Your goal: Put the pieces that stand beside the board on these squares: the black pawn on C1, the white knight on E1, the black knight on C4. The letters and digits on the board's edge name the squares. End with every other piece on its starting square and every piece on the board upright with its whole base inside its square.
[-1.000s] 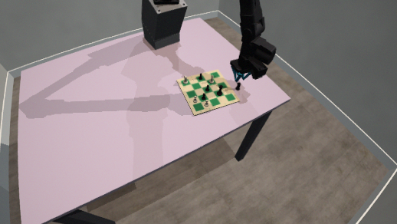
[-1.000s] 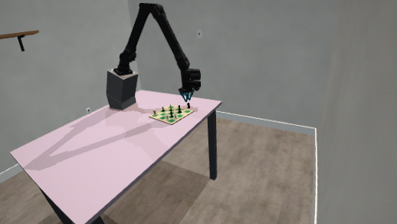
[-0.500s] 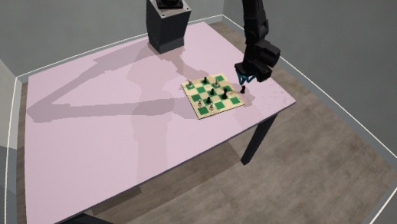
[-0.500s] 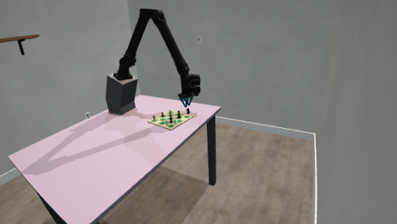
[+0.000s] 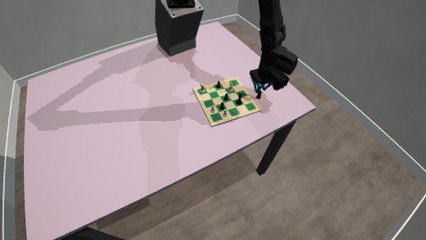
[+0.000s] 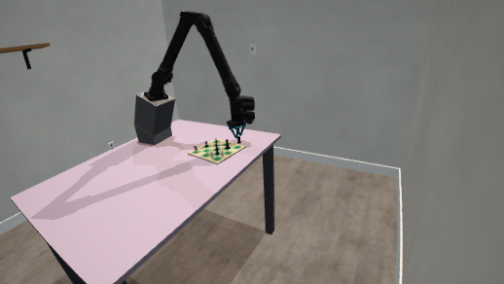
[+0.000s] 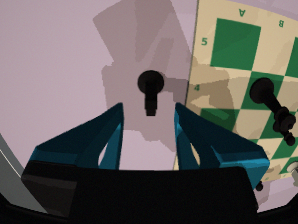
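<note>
We had the pincer [image 5: 260, 90] [image 6: 237, 136] [image 7: 149, 110] partly open, its teal fingers standing apart with nothing gripped between them. It hovered low over the worktop [image 5: 99, 144] [image 6: 146, 190] [image 7: 55, 65]. In the wrist view, a black chess piece [image 5: 258, 94] [image 6: 238, 140] [image 7: 151, 92] stood at 12 o'clock from the fingertips; we could not tell whether it was the pawn or the knight. Seen from the top, it stood upright off the chessboard [image 5: 211, 122] [image 6: 217, 161] [image 7: 205, 20], near the board's 3 o'clock edge, alongside the A column. On the board, a tall black piece [image 5: 239, 99] [image 6: 227, 144] [image 7: 261, 91] stood upright on B4, and smaller black and white pieces stood on other squares. From the board, the arm's grey pedestal [image 5: 176, 34] [image 6: 153, 122] rose at 11 o'clock in the top view.

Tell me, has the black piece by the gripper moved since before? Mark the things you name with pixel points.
No, the black piece [image 5: 258, 94] [image 6: 238, 140] [image 7: 150, 81] looks to be in the same spot beside the board [image 5: 236, 116] [image 6: 202, 158] [image 7: 203, 30].
</note>
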Robot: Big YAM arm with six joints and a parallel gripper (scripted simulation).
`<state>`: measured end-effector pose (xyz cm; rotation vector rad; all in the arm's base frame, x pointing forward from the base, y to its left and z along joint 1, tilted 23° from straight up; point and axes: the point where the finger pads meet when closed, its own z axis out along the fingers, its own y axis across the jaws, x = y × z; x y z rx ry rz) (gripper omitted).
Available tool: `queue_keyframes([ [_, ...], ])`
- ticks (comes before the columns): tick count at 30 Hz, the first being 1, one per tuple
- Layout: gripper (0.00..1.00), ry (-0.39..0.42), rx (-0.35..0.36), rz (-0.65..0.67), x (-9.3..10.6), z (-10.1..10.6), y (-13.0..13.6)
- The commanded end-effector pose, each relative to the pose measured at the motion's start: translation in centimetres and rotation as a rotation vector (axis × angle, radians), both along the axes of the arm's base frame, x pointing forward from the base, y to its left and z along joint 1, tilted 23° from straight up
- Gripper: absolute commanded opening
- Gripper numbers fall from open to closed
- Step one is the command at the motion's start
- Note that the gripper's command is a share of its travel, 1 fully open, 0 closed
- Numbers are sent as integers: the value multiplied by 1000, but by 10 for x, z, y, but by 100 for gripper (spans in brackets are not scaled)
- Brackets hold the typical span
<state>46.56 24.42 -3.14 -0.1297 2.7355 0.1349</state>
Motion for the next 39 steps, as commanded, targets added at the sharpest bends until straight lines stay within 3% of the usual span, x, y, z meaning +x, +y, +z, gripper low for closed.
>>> queue_keyframes([
  [1,37,-25,10,-2,19,-4,3],
  [39,37,-20,8,-1,19,-15,3],
])
